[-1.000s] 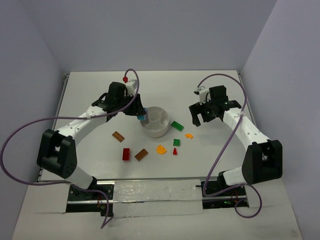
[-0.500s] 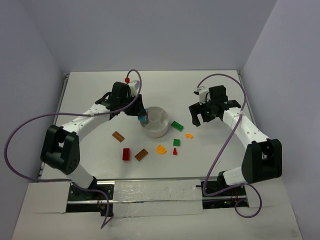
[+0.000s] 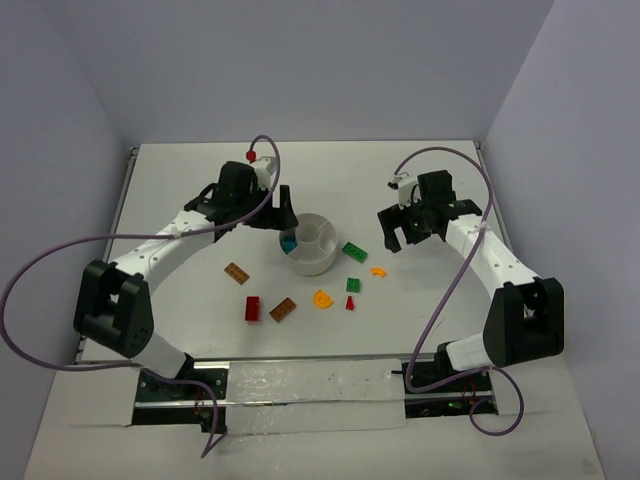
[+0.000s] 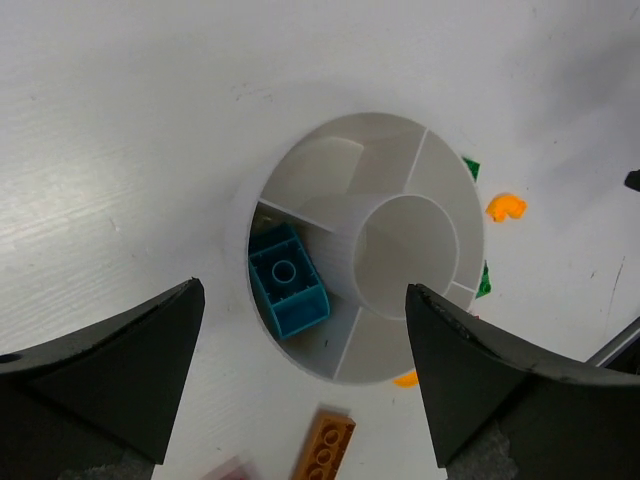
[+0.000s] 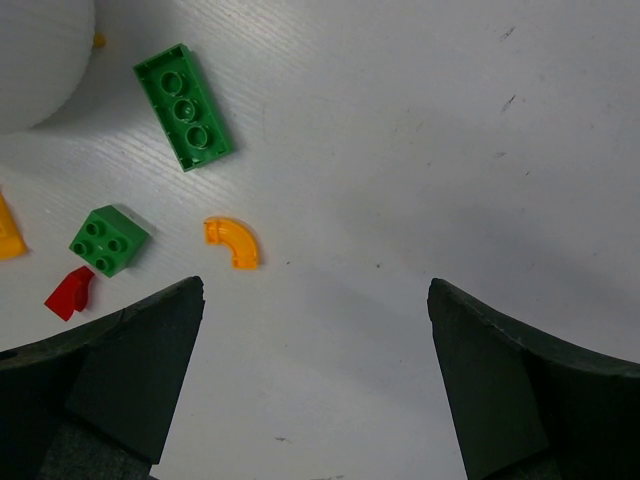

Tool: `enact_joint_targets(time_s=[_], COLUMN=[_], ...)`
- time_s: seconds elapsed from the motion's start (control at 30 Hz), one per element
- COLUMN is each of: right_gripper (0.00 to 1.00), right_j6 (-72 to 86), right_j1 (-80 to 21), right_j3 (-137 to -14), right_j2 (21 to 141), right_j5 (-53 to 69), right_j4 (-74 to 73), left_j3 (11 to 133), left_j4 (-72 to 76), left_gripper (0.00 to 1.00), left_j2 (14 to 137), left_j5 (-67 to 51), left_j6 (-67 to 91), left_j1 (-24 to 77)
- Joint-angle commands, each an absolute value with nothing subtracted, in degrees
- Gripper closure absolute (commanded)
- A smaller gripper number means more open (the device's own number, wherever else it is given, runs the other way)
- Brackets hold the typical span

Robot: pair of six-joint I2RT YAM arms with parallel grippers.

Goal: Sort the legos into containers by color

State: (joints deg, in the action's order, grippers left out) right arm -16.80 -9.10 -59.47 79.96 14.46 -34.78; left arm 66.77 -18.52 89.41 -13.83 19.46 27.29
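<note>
The white dish (image 3: 318,264) stands mid-table. A teal lego (image 3: 289,243) lies in its left wedge section, seen close in the left wrist view as the teal lego (image 4: 288,281) inside the dish (image 4: 440,170). My left gripper (image 3: 282,214) hovers open over that section, holding nothing; its opening (image 4: 305,292) is at the dish's back-left rim. My right gripper (image 3: 397,238) hangs open and empty over bare table right of the dish, as the right wrist view (image 5: 315,290) confirms. Loose legos lie in front: a long green one (image 5: 185,107), a small green one (image 5: 109,240), an orange curved one (image 5: 232,242) and a small red one (image 5: 69,292).
More legos lie on the table nearer the arm bases: a brown-orange plate (image 3: 237,273), a red brick (image 3: 252,309), a brown brick (image 3: 282,310) and a yellow-orange quarter round (image 3: 322,299). Purple cables loop beside both arms. Walls enclose the table at the back and sides.
My left gripper was shut on the teal lego at the dish's left rim; it has opened and the lego now lies in the left section. The right arm has not moved.
</note>
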Motion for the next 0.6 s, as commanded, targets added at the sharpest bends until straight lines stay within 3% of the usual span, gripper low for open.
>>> enact_joint_targets(time_s=[0.0,0.13,0.33,0.57], right_gripper=[0.00,0.00,0.00,0.00], right_j6=[-17.4,-17.8,-17.4,-18.0], right_j1=[-8.9,-8.9,-8.9,-9.1], right_j3=[-62.5,-62.3,-61.9,-60.9], right_j2=[79.9,79.7,79.8,79.0], right_j5=[15.4,15.7,15.0,14.6], right_j4=[-35.2,-35.3,-35.2,-36.9], left_j3=[66.2,59.7,52.6,50.1], left_j4=[-14.9,-15.6,-27.9,-36.5], left_gripper=[0.12,0.19,0.22,0.26], left_j2=[79.9,72.9,63.5,62.7], left_j5=[-13.1,-15.8,-15.5,-18.6], left_j6=[16.6,9.2,-1.4,-4.9], left_j1=[27.0,24.8,24.2,25.5])
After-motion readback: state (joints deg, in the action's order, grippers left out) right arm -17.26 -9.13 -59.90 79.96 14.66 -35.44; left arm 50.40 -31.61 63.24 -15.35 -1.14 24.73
